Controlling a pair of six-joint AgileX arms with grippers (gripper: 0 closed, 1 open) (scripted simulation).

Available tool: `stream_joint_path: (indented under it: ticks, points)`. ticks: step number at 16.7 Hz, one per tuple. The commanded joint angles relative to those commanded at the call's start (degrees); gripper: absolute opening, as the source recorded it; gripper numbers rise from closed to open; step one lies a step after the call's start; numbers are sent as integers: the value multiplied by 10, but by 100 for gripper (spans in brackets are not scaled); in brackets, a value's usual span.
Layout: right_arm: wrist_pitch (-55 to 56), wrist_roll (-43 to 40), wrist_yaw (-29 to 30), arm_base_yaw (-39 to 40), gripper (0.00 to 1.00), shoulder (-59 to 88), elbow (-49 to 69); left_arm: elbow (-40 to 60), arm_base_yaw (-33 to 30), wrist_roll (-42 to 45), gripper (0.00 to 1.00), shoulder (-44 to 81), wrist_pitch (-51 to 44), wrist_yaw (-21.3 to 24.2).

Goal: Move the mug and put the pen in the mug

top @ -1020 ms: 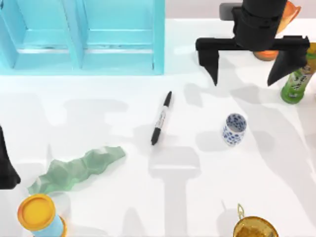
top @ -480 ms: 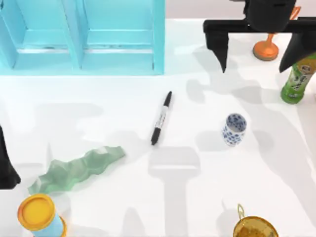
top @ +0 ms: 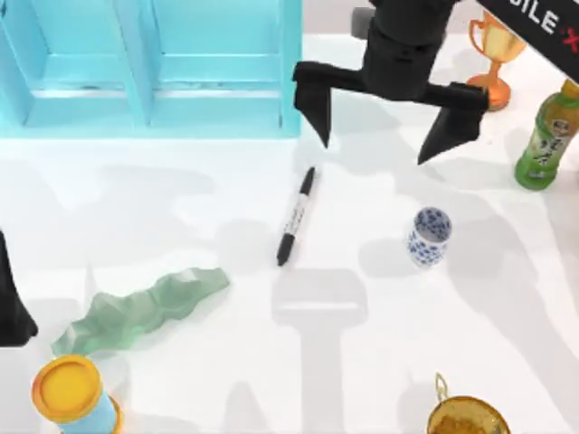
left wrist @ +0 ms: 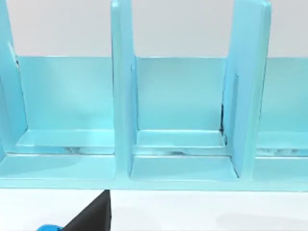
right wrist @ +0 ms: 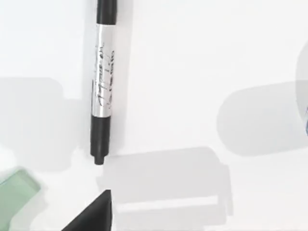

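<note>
Above table's far side, R claw (top: 384, 127) spread wide (grasping nothing), near pen (top: 296, 216); mug (top: 428, 237) upright.

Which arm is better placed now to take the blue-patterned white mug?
Probably the right: its open tool hangs near the small blue-patterned white mug. The left tool sits at the table's far left edge.

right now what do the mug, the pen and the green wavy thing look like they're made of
Mug: probably glazed ceramic, white with a blue pattern. Pen: likely plastic, a matte black barrel with a pale printed label band. Green wavy thing: unclear, a faceted pale green surface, perhaps moulded plastic or stone.
</note>
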Motion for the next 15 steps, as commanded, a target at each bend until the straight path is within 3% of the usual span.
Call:
stream_joint_path:
  ticks: [5, 11, 15]
  points:
    - [109, 105, -23, 41, 100, 71, -4, 0, 0, 0, 100, 0, 0, 0]
    - [118, 112, -24, 42, 100, 77, -6, 0, 0, 0, 100, 0, 0, 0]
    - [183, 116, -24, 48, 100, 99, -48, 0, 0, 0, 100, 0, 0, 0]
